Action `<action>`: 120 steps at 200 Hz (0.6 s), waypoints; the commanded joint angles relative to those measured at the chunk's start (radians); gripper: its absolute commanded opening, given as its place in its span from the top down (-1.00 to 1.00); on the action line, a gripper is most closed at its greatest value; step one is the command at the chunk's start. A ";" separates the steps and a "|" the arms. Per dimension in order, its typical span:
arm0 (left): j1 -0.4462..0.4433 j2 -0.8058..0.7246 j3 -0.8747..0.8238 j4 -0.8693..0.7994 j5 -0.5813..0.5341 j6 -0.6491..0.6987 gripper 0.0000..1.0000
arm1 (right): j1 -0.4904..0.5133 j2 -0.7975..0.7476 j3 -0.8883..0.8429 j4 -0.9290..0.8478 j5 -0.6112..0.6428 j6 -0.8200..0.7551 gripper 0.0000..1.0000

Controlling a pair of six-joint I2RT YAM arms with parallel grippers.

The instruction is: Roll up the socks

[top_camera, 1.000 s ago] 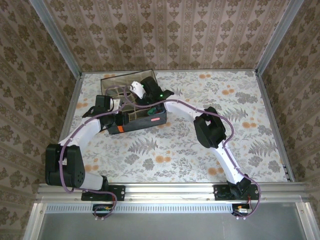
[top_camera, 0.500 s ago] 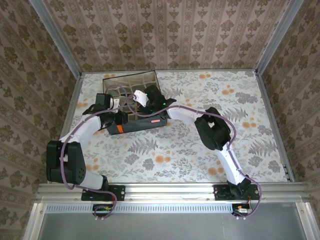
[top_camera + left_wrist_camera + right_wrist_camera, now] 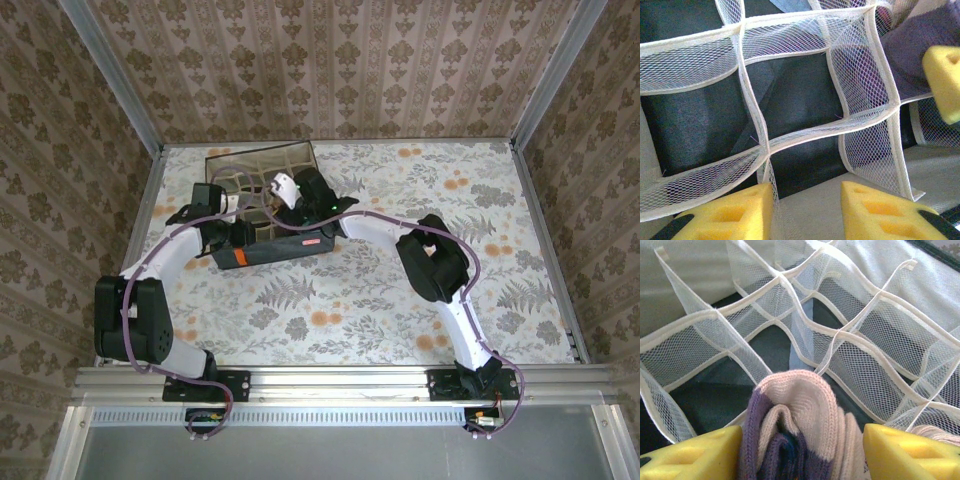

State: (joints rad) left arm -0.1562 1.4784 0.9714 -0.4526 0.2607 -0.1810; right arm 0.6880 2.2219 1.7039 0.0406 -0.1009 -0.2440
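Half-open, left end effector (image 3: pixel 806 206) straddles box (image 3: pixel 278 250) rim; right end effector (image 3: pixel 802 450) spread wide around purple sock (image 3: pixel 796 412), grip unclear.

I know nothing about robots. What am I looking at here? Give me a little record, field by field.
Setting: flower-patterned table, two robot arms reaching over it
Container: dark fabric box divided by white mesh into compartments
Sock: rolled purple and tan sock, over the mesh grid
Right gripper: a yellow pad on either side of the sock; whether it is gripping or letting go is unclear
Left gripper: pads apart at the box's wall; whether it is holding the wall is unclear
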 commanded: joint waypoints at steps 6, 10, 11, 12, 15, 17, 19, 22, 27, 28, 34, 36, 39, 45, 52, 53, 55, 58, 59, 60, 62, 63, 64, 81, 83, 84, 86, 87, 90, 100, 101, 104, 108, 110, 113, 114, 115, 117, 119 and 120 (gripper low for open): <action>0.005 0.007 0.028 -0.032 -0.012 -0.009 0.22 | -0.022 -0.048 0.056 -0.039 -0.082 0.099 -0.32; 0.006 0.008 0.028 -0.032 -0.011 -0.009 0.23 | -0.022 -0.046 0.065 -0.046 -0.086 0.102 -0.32; 0.005 0.008 0.027 -0.032 -0.010 -0.008 0.22 | -0.023 -0.045 0.067 -0.049 -0.088 0.103 -0.32; 0.005 0.008 0.028 -0.032 -0.010 -0.009 0.22 | -0.023 -0.045 0.067 -0.051 -0.089 0.105 -0.32; 0.005 0.008 0.028 -0.032 -0.011 -0.009 0.23 | -0.024 -0.041 0.074 -0.059 -0.091 0.107 -0.32; 0.006 0.008 0.028 -0.034 -0.011 -0.009 0.23 | -0.024 -0.040 0.079 -0.064 -0.092 0.109 -0.32; 0.005 0.008 0.029 -0.034 -0.010 -0.008 0.22 | -0.025 -0.038 0.083 -0.070 -0.092 0.112 -0.33; 0.005 0.008 0.029 -0.034 -0.009 -0.008 0.23 | -0.024 -0.034 0.092 -0.079 -0.093 0.114 -0.32; 0.006 0.008 0.029 -0.035 -0.009 -0.008 0.22 | -0.025 -0.030 0.107 -0.094 -0.093 0.117 -0.31; 0.005 0.008 0.030 -0.035 -0.009 -0.008 0.23 | -0.025 -0.028 0.109 -0.098 -0.093 0.118 -0.31; 0.006 0.008 0.031 -0.036 -0.009 -0.008 0.23 | -0.025 -0.022 0.126 -0.117 -0.098 0.120 -0.27; 0.006 0.007 0.031 -0.037 -0.009 -0.007 0.22 | -0.026 -0.020 0.131 -0.122 -0.100 0.120 -0.26; 0.005 0.009 0.032 -0.038 -0.008 -0.006 0.22 | -0.027 -0.017 0.138 -0.129 -0.104 0.120 -0.22; 0.006 0.009 0.033 -0.039 -0.008 -0.005 0.23 | -0.027 -0.012 0.151 -0.143 -0.110 0.121 -0.16; 0.006 0.009 0.033 -0.040 -0.007 -0.005 0.22 | -0.028 -0.006 0.163 -0.156 -0.116 0.123 -0.06; 0.006 0.009 0.033 -0.040 -0.008 -0.005 0.22 | -0.028 -0.006 0.164 -0.157 -0.117 0.124 -0.05; 0.006 0.009 0.033 -0.041 -0.008 -0.005 0.22 | -0.028 -0.004 0.166 -0.159 -0.119 0.124 -0.02; 0.005 0.009 0.034 -0.041 -0.008 -0.003 0.22 | -0.030 -0.002 0.170 -0.165 -0.124 0.126 0.03; 0.006 0.009 0.035 -0.041 -0.008 -0.003 0.22 | -0.030 -0.001 0.172 -0.165 -0.124 0.126 0.04; 0.006 0.010 0.034 -0.041 -0.008 -0.003 0.22 | -0.030 -0.001 0.173 -0.167 -0.126 0.127 0.06; 0.006 0.009 0.034 -0.042 -0.008 -0.003 0.22 | -0.030 0.000 0.173 -0.170 -0.128 0.128 0.09; 0.006 0.008 0.035 -0.042 -0.008 -0.003 0.23 | -0.030 0.001 0.174 -0.170 -0.130 0.129 0.11; 0.005 0.008 0.034 -0.043 -0.008 -0.003 0.23 | -0.030 0.001 0.174 -0.171 -0.131 0.129 0.12; 0.005 0.009 0.033 -0.043 -0.006 -0.002 0.23 | -0.033 0.021 0.196 -0.205 -0.141 0.137 0.26; 0.005 0.010 0.033 -0.044 -0.006 -0.002 0.22 | -0.033 0.023 0.199 -0.211 -0.141 0.138 0.27; 0.005 0.010 0.033 -0.043 -0.006 -0.002 0.22 | -0.034 0.024 0.202 -0.212 -0.141 0.138 0.27; 0.005 0.010 0.033 -0.044 -0.006 -0.002 0.22 | -0.034 0.027 0.207 -0.221 -0.143 0.139 0.28; 0.006 0.010 0.033 -0.044 -0.006 -0.002 0.22 | -0.034 0.029 0.208 -0.224 -0.143 0.140 0.28; 0.006 0.011 0.032 -0.044 -0.006 -0.002 0.22 | -0.034 0.034 0.215 -0.234 -0.145 0.141 0.29; 0.005 0.013 0.033 -0.044 -0.003 -0.002 0.22 | -0.036 0.043 0.227 -0.259 -0.157 0.148 0.31; 0.006 0.013 0.032 -0.044 -0.003 -0.002 0.23 | -0.036 0.043 0.227 -0.260 -0.159 0.148 0.31; 0.005 0.013 0.032 -0.045 -0.003 -0.002 0.22 | -0.037 0.043 0.227 -0.263 -0.165 0.150 0.31; 0.006 0.013 0.033 -0.046 -0.003 0.000 0.22 | -0.037 0.042 0.222 -0.263 -0.170 0.151 0.30; 0.006 0.014 0.033 -0.047 -0.003 0.000 0.22 | -0.037 0.041 0.220 -0.262 -0.174 0.152 0.29; 0.005 0.014 0.033 -0.047 -0.004 0.001 0.22 | -0.038 0.039 0.215 -0.260 -0.181 0.153 0.29; 0.006 0.013 0.033 -0.047 -0.004 0.000 0.22 | -0.037 0.039 0.214 -0.259 -0.182 0.152 0.28; 0.006 0.014 0.032 -0.047 -0.005 0.000 0.22 | -0.036 0.038 0.211 -0.258 -0.184 0.153 0.28; 0.006 0.014 0.033 -0.047 -0.006 0.000 0.22 | -0.037 0.037 0.207 -0.255 -0.186 0.153 0.27; 0.005 0.014 0.033 -0.048 -0.006 0.000 0.22 | -0.037 0.034 0.203 -0.253 -0.192 0.154 0.25; 0.006 0.015 0.033 -0.048 -0.005 0.001 0.22 | -0.037 0.033 0.202 -0.252 -0.194 0.155 0.24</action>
State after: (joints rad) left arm -0.1562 1.4784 0.9760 -0.4686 0.2615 -0.1806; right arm 0.6567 2.2398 1.9015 -0.1482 -0.2276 -0.1169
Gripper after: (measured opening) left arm 0.388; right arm 0.354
